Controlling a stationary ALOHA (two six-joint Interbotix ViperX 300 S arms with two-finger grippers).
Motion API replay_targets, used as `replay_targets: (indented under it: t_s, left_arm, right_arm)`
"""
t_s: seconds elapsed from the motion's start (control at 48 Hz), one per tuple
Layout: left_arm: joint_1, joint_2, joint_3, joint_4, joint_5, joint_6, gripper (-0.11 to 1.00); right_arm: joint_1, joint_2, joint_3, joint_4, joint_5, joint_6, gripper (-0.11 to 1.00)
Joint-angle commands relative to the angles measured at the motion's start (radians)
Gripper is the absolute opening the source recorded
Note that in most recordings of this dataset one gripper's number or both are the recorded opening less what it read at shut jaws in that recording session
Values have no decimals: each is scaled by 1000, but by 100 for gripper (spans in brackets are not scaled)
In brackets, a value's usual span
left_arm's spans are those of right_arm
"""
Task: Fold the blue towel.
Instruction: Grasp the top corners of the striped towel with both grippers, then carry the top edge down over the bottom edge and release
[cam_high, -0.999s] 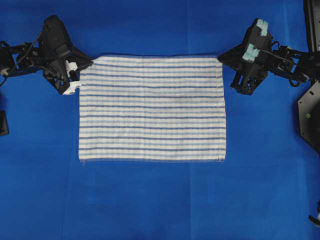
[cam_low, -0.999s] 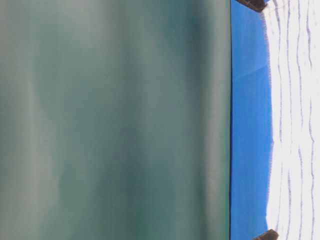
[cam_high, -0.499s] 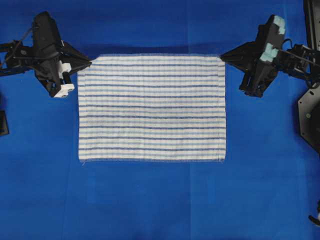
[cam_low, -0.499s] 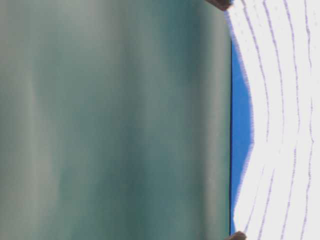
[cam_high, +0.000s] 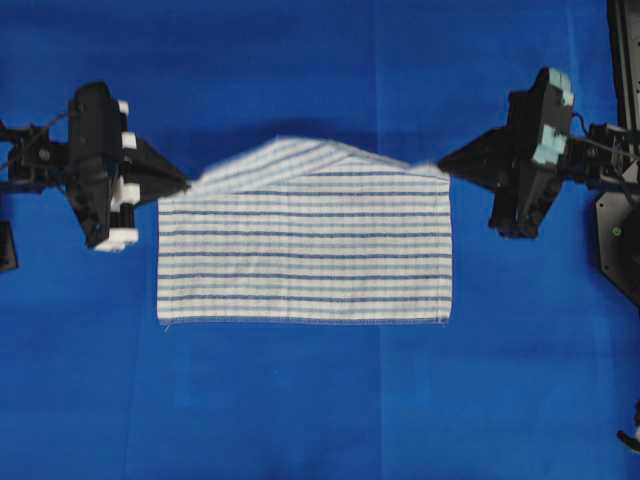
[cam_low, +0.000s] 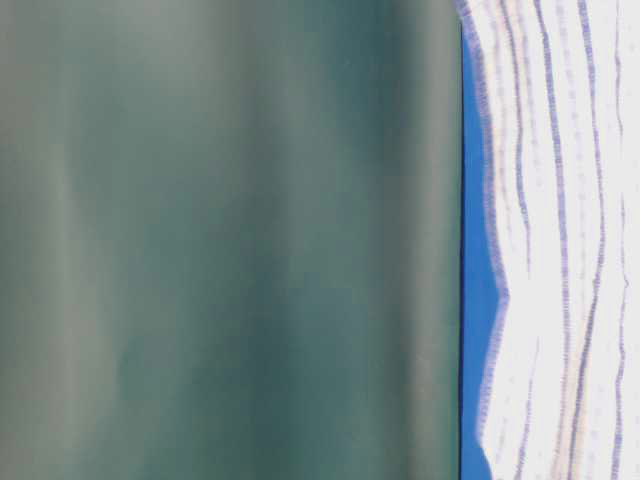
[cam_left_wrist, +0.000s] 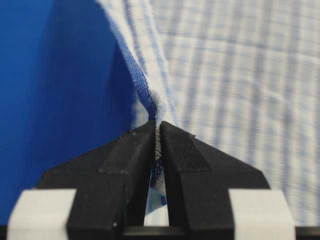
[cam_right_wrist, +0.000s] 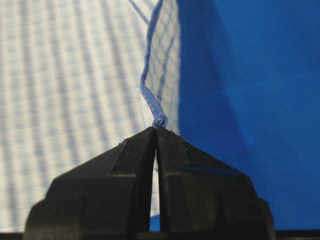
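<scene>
Overhead view: bright, even light on the solid-blue cloth-covered surface (cam_high: 300, 400). The white woven towel with thin blue stripes (cam_high: 305, 250) is motion-blurred along its raised upper edge and casts a soft shadow above it. Table-level view: towel overexposed, stripes smeared; a large defocused grey-green expanse (cam_low: 220, 240) fills the left. Wrist views: towel weave blurred beyond the sharp black end effector tips, dark shadow beside the hem.

the left gripper (cam_high: 185, 184) and the right gripper (cam_high: 445, 166) reach inward from opposite sides, jaws pressed together on cloth.
</scene>
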Motion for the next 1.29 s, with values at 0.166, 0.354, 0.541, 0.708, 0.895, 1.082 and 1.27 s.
replay_targets:
  t_s: [0.166, 0.354, 0.541, 0.708, 0.895, 1.082, 1.27]
  left_arm:
    - [-121, -11, -3, -2, -5, -55, 5]
    - [-215, -5, -3, -3, -8, -58, 5]
    - [-265, 11, -5, -3, -11, -58, 5]
    - [-291, 41, -3, -3, -11, -58, 5]
    - [-308, 89, -15, -3, -23, -58, 5]
    - [-311, 124, -28, -3, -29, -58, 7]
    - [-311, 146, -29, -3, -28, -58, 33]
  right_arm:
    - [144, -25, 3, 3, -3, 72, -4]
    - [256, -25, 11, 8, -3, 109, -4]
    - [336, 5, 26, 55, -8, 124, -4]
    - [407, 64, 25, 95, -26, 124, -4]
    - [462, 161, 8, 107, -81, 124, -4]
    - [489, 225, -5, 143, -91, 124, -4]
    - [506, 259, -28, 153, -87, 124, -1]
